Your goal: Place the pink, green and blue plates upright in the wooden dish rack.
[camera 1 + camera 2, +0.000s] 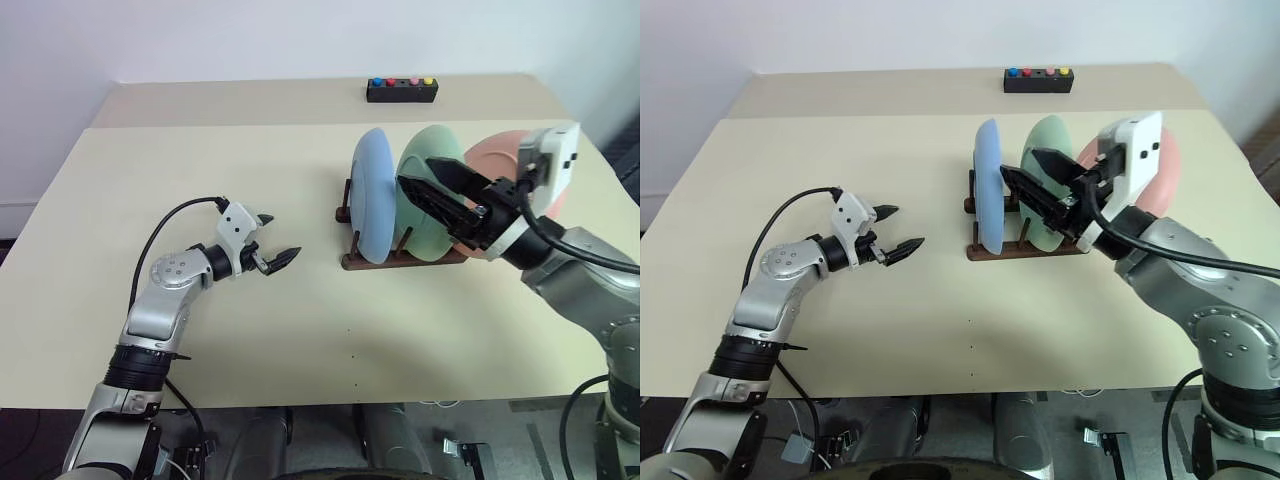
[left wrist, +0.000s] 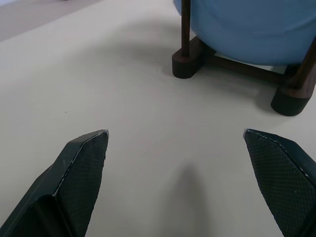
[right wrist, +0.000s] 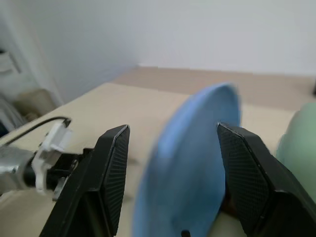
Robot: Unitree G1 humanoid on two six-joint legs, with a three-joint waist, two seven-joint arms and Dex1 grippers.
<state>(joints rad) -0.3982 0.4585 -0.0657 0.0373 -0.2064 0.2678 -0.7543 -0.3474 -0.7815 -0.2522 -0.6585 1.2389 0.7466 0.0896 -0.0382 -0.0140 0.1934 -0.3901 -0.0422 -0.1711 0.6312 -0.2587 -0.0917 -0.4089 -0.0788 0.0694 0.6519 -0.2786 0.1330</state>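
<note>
Fingers of right gripper [image 1: 1032, 176] spread, empty, just beside blue plate [image 1: 988, 190] in rack [image 1: 1025, 249]; a careless withdrawal could topple it; left gripper [image 1: 277, 240] fingers spread

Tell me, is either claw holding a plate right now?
No. The left gripper is open over the table; the right gripper is open near the blue plate, gripping nothing.

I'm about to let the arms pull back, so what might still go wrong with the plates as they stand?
The open right gripper hangs close in front of the green plate and blue plate; a careless swing might knock them or shift the wooden dish rack. The pink plate leans at the rack's end, partly hidden, so it may tip out.
</note>
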